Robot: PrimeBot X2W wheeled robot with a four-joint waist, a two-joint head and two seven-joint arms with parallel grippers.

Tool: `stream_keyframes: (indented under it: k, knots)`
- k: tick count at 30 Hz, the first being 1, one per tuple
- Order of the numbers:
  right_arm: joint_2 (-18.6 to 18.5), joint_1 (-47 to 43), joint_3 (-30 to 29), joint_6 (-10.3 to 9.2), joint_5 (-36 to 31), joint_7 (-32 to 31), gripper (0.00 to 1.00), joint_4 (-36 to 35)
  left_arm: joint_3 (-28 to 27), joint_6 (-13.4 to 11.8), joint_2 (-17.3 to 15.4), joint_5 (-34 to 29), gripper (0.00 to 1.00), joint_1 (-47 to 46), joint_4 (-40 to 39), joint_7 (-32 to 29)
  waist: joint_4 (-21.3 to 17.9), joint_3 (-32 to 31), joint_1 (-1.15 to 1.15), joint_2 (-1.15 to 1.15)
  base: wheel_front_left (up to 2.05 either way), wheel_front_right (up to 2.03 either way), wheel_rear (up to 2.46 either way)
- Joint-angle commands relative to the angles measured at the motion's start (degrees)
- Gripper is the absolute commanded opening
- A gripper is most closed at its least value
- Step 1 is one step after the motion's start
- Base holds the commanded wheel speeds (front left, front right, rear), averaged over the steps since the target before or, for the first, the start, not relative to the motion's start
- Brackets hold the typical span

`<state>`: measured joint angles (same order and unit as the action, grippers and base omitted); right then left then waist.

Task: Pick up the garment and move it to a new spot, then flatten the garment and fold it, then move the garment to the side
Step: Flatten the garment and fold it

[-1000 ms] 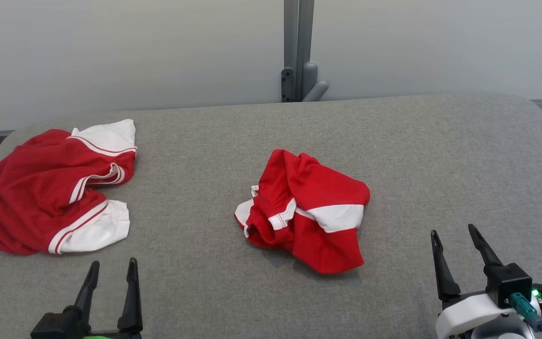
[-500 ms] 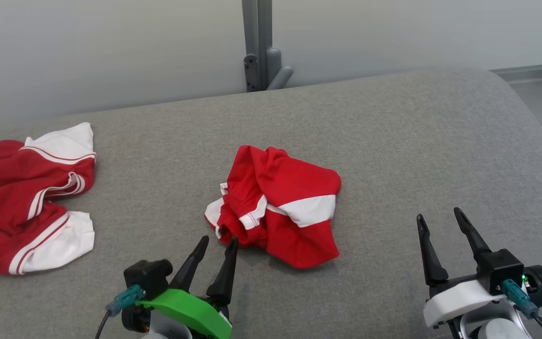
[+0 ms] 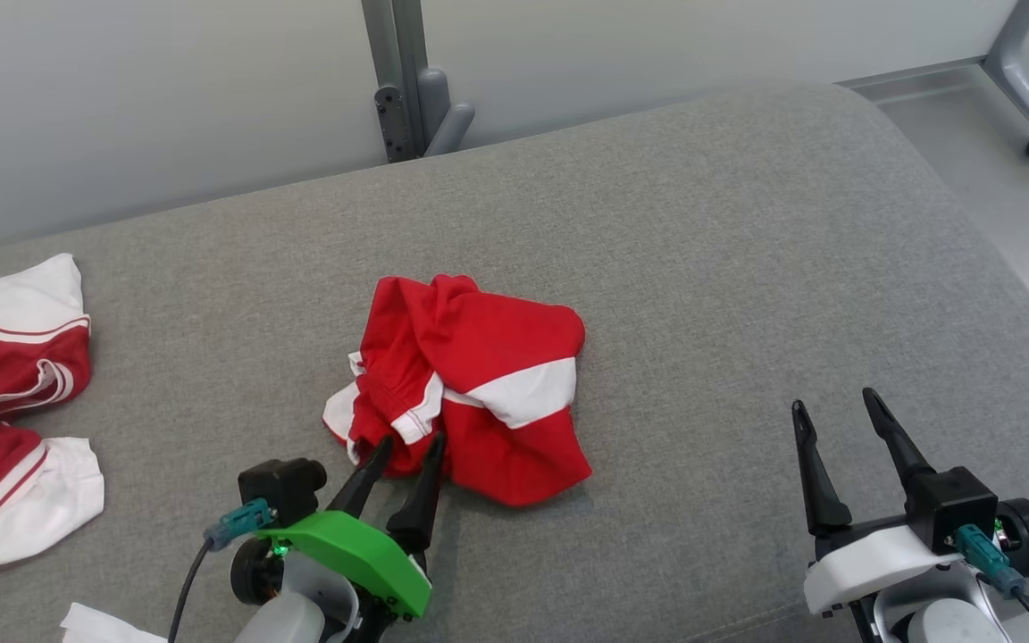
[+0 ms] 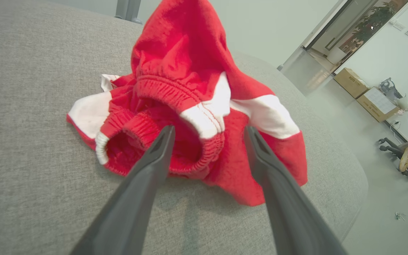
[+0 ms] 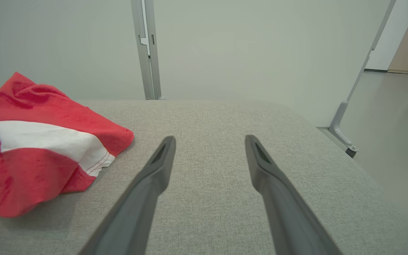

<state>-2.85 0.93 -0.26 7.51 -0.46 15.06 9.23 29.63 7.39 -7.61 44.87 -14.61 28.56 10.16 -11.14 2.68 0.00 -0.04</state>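
My left hand (image 3: 412,439), fingers spread wide and holding nothing, has swung in and now brackets the near waistband of the crumpled red garment (image 3: 479,357) lying mid-tabletop (image 3: 702,268). Pickup looks ready. My right hand (image 3: 835,400) waits off to the side, parted and empty.

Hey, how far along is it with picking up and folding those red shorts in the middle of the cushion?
Nothing looks done: the red shorts lie crumpled on the cushion. In hand: the left gripper, open, has its tips at their near waistband edge, not closed on it; the right gripper hangs open, apart. Left: lifting, moving, flattening, folding, setting aside.
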Motion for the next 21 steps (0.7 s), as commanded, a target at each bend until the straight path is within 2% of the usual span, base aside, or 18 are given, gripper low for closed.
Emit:
stream_keyframes:
  k: [1, 5, 6, 7, 8, 15, 21]
  knots:
    - [-0.1, 0.6, 0.0, -0.04, 0.3, 0.2, 1.0, 0.0, 0.1, 0.2, -0.5, 0.8, 1.0, -0.9, 0.7, 0.1, -0.4, 0.3, 0.0, 0.04, 0.0, 0.0, 0.0]
    - [-0.1, 0.9, 0.1, -0.04, 0.4, 0.2, 1.0, 0.2, 1.1, 0.2, -1.1, 2.4, 1.0, -2.0, 2.3, 0.6, -0.8, 0.3, 0.0, 0.04, 0.0, 0.0, 0.0]
    - [-0.1, 0.9, 0.1, -0.04, 0.5, 0.2, 1.0, 0.1, 1.5, 0.2, -1.3, 2.6, 0.71, -2.3, 2.6, 0.8, -0.9, 0.4, 0.0, 0.04, 0.0, 0.0, 0.0]
    - [-0.1, 0.8, 0.0, -0.04, 0.6, 0.2, 1.0, 0.1, 2.1, 0.2, -1.5, 2.6, 0.38, -2.6, 2.6, 1.1, -0.9, 0.4, 0.0, 0.04, 0.0, 0.0, 0.0]
    - [-0.1, 0.8, 0.0, -0.04, 0.6, 0.2, 1.0, 0.1, 2.6, 0.2, -1.6, 3.1, 0.0, -3.0, 2.5, 1.1, -1.0, 0.4, 0.0, 0.04, 0.0, 0.0, 0.0]
    - [-0.1, 1.2, -0.1, -0.04, 0.9, 0.2, 1.0, 0.2, 3.0, 0.2, -4.5, 5.9, 0.0, -8.7, -0.1, 3.3, -1.4, 0.5, 0.0, 0.04, 0.0, 0.0, 0.0]
    - [-0.1, 0.6, -0.1, -0.04, 1.0, 0.2, 1.0, 0.2, 3.2, 0.2, -8.0, 5.1, 0.0, -14.7, -4.9, 2.6, -1.6, 0.1, 0.0, 0.04, 0.0, 0.0, 0.0]
